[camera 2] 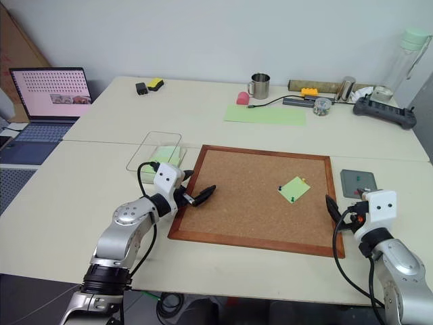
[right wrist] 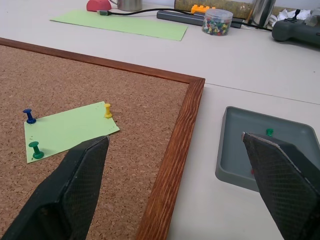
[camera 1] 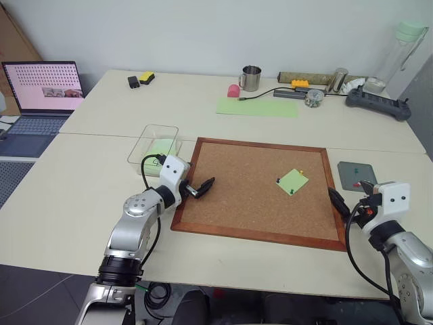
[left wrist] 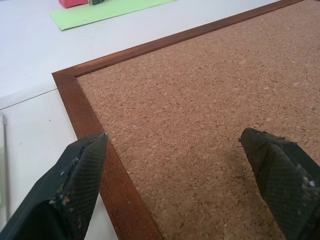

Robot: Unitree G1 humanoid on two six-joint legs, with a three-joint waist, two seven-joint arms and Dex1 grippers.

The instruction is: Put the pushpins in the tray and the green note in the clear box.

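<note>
The green note (right wrist: 70, 131) lies on the cork board (camera 1: 257, 203), right of its middle. Three pushpins hold it: a blue one (right wrist: 30, 116), a green one (right wrist: 35, 150) and a yellow one (right wrist: 107, 110). The grey tray (right wrist: 240, 125) sits on the table just past the board's right edge, with a green pin (right wrist: 269, 132) inside. The clear box (camera 1: 145, 135) stands off the board's far left corner and holds light-green paper. My left gripper (camera 1: 201, 186) hangs open over the board's left edge. Open too, my right gripper (right wrist: 175, 185) straddles the board's right frame, between note and tray.
At the back of the table are a large light-green sheet (camera 1: 257, 106), a metal mug (camera 1: 251, 78), a jar of pins (right wrist: 215, 22), a cable, a black controller (camera 1: 379, 103) and a bottle (camera 1: 399, 51). A laptop (camera 1: 44, 91) stands far left.
</note>
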